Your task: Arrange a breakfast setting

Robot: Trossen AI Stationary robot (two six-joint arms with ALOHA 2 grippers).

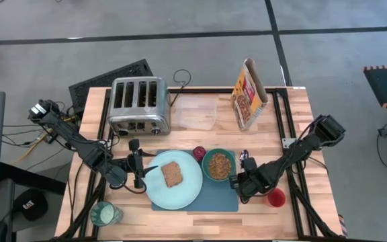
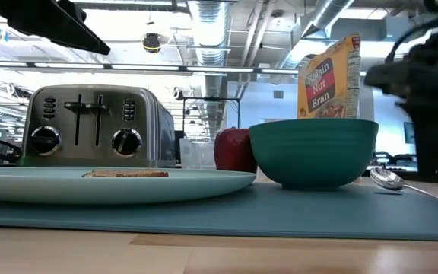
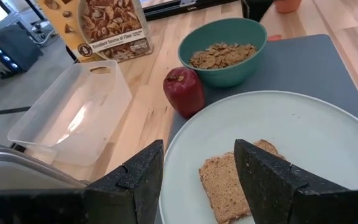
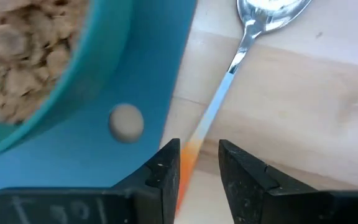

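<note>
Right gripper [image 4: 199, 168] stands partly open astride the red-handled spoon [image 4: 244, 43], gripping nothing; the handle runs lengthwise between its fingers, beside the green bowl [image 4: 55, 87].

bright even overhead light, ceiling strip glare upper low view, glint on spoon [image 4: 272, 11] bowl — right wrist close-up soft, blurred

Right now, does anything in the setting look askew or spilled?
One oddity: the spoon lies slanted beside the bowl, on bare wood just off the mat, with the right gripper astride its handle. A smooth round spot shows on the mat.
</note>
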